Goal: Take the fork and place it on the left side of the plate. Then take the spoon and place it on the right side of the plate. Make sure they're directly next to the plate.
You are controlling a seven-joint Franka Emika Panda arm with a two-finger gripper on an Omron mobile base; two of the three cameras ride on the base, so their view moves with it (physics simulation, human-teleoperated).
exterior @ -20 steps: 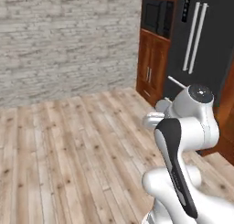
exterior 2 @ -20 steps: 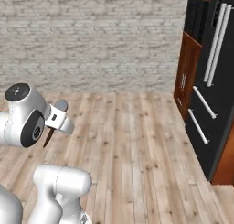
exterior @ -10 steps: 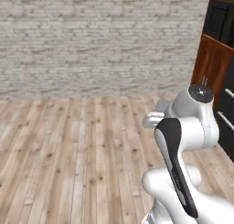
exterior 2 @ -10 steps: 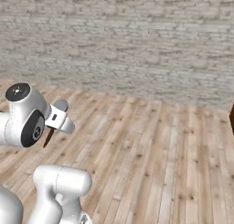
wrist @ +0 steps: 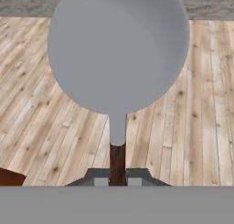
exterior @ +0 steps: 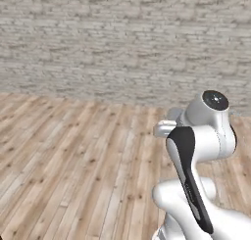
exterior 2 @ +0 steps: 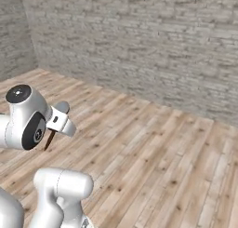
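My gripper (wrist: pixel 117 179) is shut on the thin dark handle of the spoon (wrist: pixel 119 49). The spoon's round grey bowl points away from the hand and looms large in the hand view, above wooden floor. In the left base view the hand (exterior: pixel 165 128) sticks out to the left of the arm's upper joint. In the right base view the hand (exterior 2: pixel 59 122) juts to the right of that joint. The fork and the plate are out of view.
A grey brick wall (exterior: pixel 122 48) stands ahead across a wide wooden plank floor (exterior: pixel 73 170). The wall turns a corner at the far left of the right base view (exterior 2: pixel 25 41). A small brown corner (wrist: pixel 9 177) shows low at the left of the hand view.
The whole picture has swung: the camera has turned left, so the dark fridge and wooden cabinets slid out at the right. The arm keeps its pose with the spoon.
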